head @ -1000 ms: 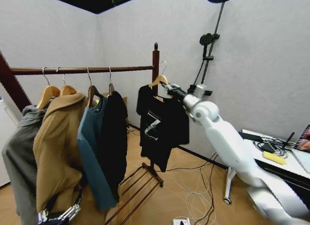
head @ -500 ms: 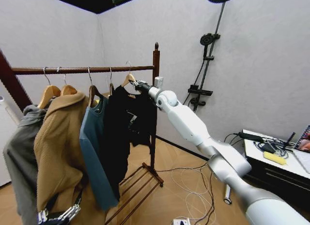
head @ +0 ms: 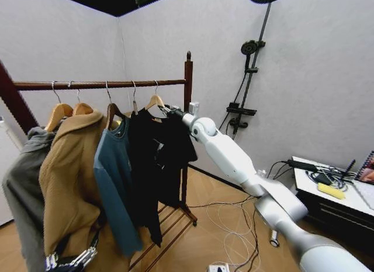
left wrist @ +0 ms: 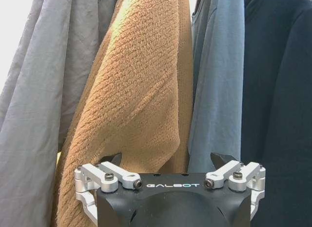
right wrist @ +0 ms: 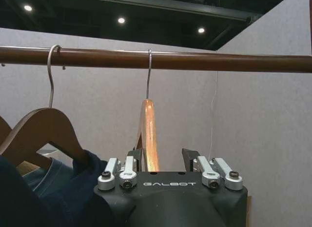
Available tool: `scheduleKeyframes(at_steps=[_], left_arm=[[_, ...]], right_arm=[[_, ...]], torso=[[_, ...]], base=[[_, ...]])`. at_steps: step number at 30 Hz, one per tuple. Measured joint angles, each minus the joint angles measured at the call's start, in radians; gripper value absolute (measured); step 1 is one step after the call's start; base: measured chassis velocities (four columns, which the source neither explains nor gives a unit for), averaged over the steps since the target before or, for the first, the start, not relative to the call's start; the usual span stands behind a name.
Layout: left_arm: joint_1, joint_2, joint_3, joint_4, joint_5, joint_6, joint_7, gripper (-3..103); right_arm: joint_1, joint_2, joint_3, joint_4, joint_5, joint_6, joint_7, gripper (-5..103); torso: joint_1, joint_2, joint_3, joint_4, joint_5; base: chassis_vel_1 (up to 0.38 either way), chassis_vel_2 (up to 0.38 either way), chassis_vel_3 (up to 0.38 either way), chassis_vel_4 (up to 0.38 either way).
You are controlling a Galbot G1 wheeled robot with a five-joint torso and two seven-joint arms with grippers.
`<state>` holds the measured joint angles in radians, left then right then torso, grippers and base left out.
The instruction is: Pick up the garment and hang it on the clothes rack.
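The garment [head: 170, 148], a black T-shirt on a light wooden hanger [right wrist: 150, 132], hangs at the right end of the clothes rack [head: 187, 79]. Its wire hook [right wrist: 148, 66] sits over the horizontal bar [right wrist: 204, 61]. My right gripper [head: 166, 110] is stretched out to the hanger's shoulder just under the bar. In the right wrist view the hanger stands between the jaws, close against one finger [right wrist: 137, 156], with a gap to the other, so the gripper [right wrist: 163, 156] is open. My left gripper [left wrist: 165, 161] is open and idle, low down in front of the tan coat [left wrist: 141, 90].
Left of the T-shirt on the same bar hang a long black garment [head: 140, 161], a blue sweatshirt [head: 114, 178], the tan coat [head: 70, 184] and a grey jacket [head: 23, 190]. A shower column [head: 251, 73] rises behind. Cables and a power strip [head: 217, 267] lie on the floor. A desk [head: 336, 190] stands right.
My right arm swung the T-shirt left from beyond the end post to the bar. The hanger's hook now rests over the bar and the garment hangs straight down.
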<state>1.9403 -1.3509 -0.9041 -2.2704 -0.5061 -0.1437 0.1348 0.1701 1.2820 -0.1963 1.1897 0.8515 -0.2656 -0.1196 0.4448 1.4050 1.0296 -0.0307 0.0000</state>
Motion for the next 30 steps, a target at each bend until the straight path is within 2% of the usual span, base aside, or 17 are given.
scheduleKeyframes(at_steps=[2, 5, 7, 8, 11, 12, 14, 15, 18, 19, 21, 23, 25, 26, 28, 29, 30], left_arm=[[0.000, 0.000, 0.000, 0.000, 0.000, 0.000, 0.000, 100], [0.000, 0.000, 0.000, 0.000, 0.000, 0.000, 0.000, 100], [0.000, 0.000, 0.000, 0.000, 0.000, 0.000, 0.000, 100], [0.000, 0.000, 0.000, 0.000, 0.000, 0.000, 0.000, 100], [0.000, 0.000, 0.000, 0.000, 0.000, 0.000, 0.000, 100], [0.000, 0.000, 0.000, 0.000, 0.000, 0.000, 0.000, 100], [0.000, 0.000, 0.000, 0.000, 0.000, 0.000, 0.000, 100], [0.000, 0.000, 0.000, 0.000, 0.000, 0.000, 0.000, 100], [0.000, 0.000, 0.000, 0.000, 0.000, 0.000, 0.000, 100], [0.000, 0.000, 0.000, 0.000, 0.000, 0.000, 0.000, 100], [0.000, 0.000, 0.000, 0.000, 0.000, 0.000, 0.000, 100], [0.000, 0.000, 0.000, 0.000, 0.000, 0.000, 0.000, 100], [0.000, 0.000, 0.000, 0.000, 0.000, 0.000, 0.000, 100], [0.000, 0.000, 0.000, 0.000, 0.000, 0.000, 0.000, 100], [0.000, 0.000, 0.000, 0.000, 0.000, 0.000, 0.000, 100], [0.000, 0.000, 0.000, 0.000, 0.000, 0.000, 0.000, 100], [0.000, 0.000, 0.000, 0.000, 0.000, 0.000, 0.000, 100]], right_arm=[[-0.006, -0.007, 0.008, 0.032, 0.002, 0.005, 0.040, 60], [-0.035, -0.040, 0.046, 0.105, 0.004, 0.004, 0.073, 65], [-0.113, -0.143, 0.110, 0.222, 0.003, -0.008, 0.113, 76], [-0.113, -0.143, 0.110, 0.222, 0.003, -0.008, 0.113, 76], [-0.292, -0.323, 0.247, 0.454, 0.005, -0.030, 0.181, 91], [-0.292, -0.323, 0.247, 0.454, 0.005, -0.030, 0.181, 91], [-0.444, -0.405, 0.370, 0.608, 0.009, -0.032, 0.207, 99], [-0.444, -0.405, 0.370, 0.608, 0.009, -0.032, 0.207, 99], [-0.852, -0.485, 0.674, 0.858, -0.003, -0.009, 0.261, 100], [-0.852, -0.485, 0.674, 0.858, -0.003, -0.009, 0.261, 100], [-1.146, -0.453, 0.862, 0.977, -0.130, 0.022, 0.295, 100], [-1.235, -0.430, 0.907, 1.000, -0.179, 0.040, 0.301, 100], [-1.488, -0.331, 1.028, 1.055, -0.303, 0.085, 0.314, 100], [-1.488, -0.331, 1.028, 1.055, -0.303, 0.085, 0.314, 100], [-1.633, -0.222, 1.100, 1.104, -0.363, 0.126, 0.309, 100], [-1.633, -0.222, 1.100, 1.104, -0.363, 0.126, 0.309, 100], [-1.724, -0.122, 1.142, 1.140, -0.412, 0.170, 0.286, 100]], torso=[[0.000, 0.000, 0.000, 0.0006, -0.0001], [0.000, 0.000, 0.000, 0.0008, -0.0003], [0.000, 0.000, 0.000, 0.0010, -0.0001], [0.000, 0.000, 0.000, 0.0010, -0.0001], [0.000, 0.000, 0.000, -0.0008, 0.0012], [0.000, 0.000, 0.000, -0.0008, 0.0012], [0.000, 0.000, 0.000, -0.0002, -0.0001], [0.000, 0.000, 0.000, -0.0002, -0.0001], [0.000, 0.000, 0.000, 0.0002, 0.0004], [0.000, 0.000, 0.000, 0.0002, 0.0004], [0.000, 0.000, 0.000, 0.0001, -0.0003], [0.000, 0.000, 0.000, 0.0000, 0.0004], [0.000, 0.000, 0.000, 0.0000, 0.0003], [0.000, 0.000, 0.000, 0.0000, 0.0003], [0.000, 0.000, 0.000, 0.0002, -0.0001], [0.000, 0.000, 0.000, 0.0002, -0.0001], [0.000, 0.000, 0.000, 0.0003, 0.0000]], base=[[0.000, 0.000, 0.000, 0.000], [0.000, 0.000, 0.000, 0.000], [0.000, 0.000, 0.000, 0.000], [0.000, 0.000, 0.000, 0.000], [0.000, 0.000, 0.000, 0.000], [0.000, 0.000, 0.000, 0.000], [0.000, 0.000, 0.000, 0.000], [0.000, 0.000, 0.000, 0.000], [0.000, 0.000, 0.000, 0.000], [0.000, 0.000, 0.000, 0.000], [0.000, 0.000, 0.000, 0.000], [0.000, 0.000, 0.000, 0.000], [0.000, 0.000, 0.000, 0.000], [0.000, 0.000, 0.000, 0.000], [0.000, 0.000, 0.000, 0.000], [0.000, 0.000, 0.000, 0.000], [0.000, 0.000, 0.000, 0.000]])
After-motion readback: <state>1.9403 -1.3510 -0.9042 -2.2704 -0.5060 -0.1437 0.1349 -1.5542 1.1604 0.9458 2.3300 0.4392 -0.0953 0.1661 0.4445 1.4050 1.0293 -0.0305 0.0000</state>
